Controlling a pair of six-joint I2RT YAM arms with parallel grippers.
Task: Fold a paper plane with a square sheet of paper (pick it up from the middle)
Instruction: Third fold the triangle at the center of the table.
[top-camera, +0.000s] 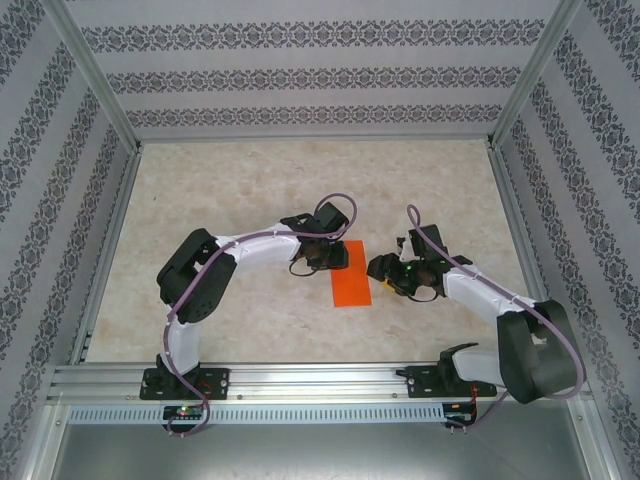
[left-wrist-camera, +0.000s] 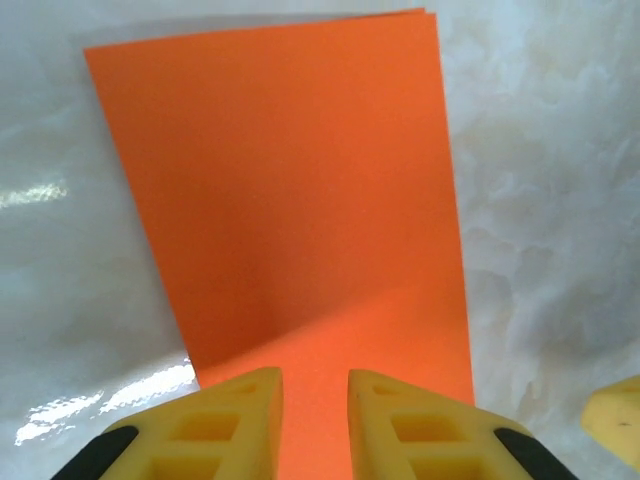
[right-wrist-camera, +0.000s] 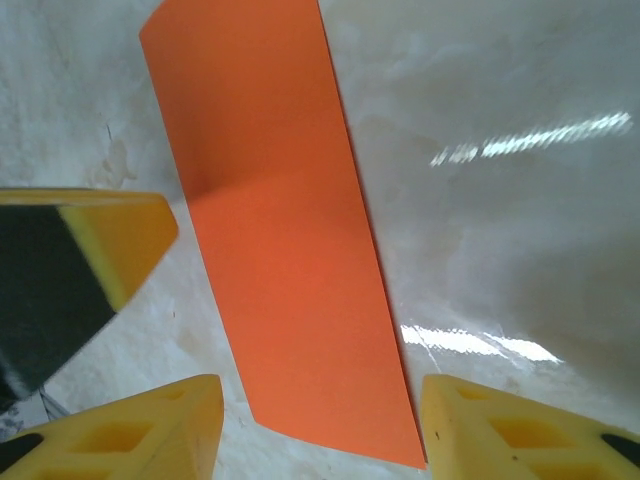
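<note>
Our left gripper (left-wrist-camera: 315, 420) stands narrow, a slim gap between its fingers, just over one end of the square sheet of paper (left-wrist-camera: 290, 200). The sheet lies doubled into an orange strip on the table (top-camera: 250, 190) between both arms, and we judge the fingers are set to press its fold. Our right gripper (right-wrist-camera: 320, 440) straddles a corner from the other side, jaws wide, likely to steady it. We read no writing anywhere.

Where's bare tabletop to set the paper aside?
Bare: the far table up to the back wall, and the near strip between folded paper and rail. Crowded: the centre, both sets of jaws flanking the paper.
</note>
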